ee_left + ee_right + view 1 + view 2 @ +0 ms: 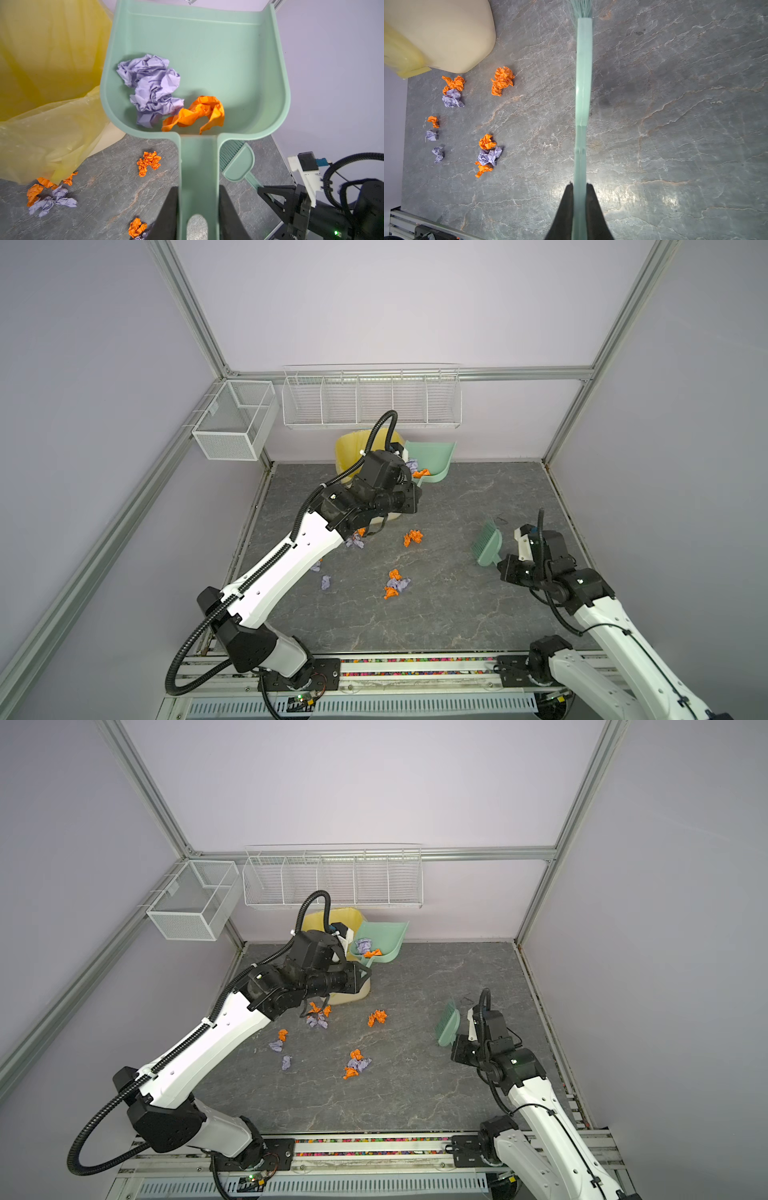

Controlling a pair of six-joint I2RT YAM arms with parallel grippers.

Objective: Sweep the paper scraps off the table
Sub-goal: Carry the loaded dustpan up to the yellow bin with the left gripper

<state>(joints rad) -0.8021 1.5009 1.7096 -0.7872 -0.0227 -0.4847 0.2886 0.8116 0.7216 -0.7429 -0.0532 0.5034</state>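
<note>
My left gripper is shut on the handle of the mint-green dustpan, held tilted off the table beside the yellow-lined bin. A lilac wad and an orange wad lie in the pan. My right gripper is shut on the handle of the mint-green brush, which hovers at the table's right side. Several paper scraps lie on the table: an orange one, an orange-and-lilac cluster, a lilac one and more partly hidden under my left arm.
The cream bin with its yellow bag stands at the back of the table, left of centre. A white wire rack hangs on the back wall and a mesh basket on the left frame. Aluminium rails edge the table.
</note>
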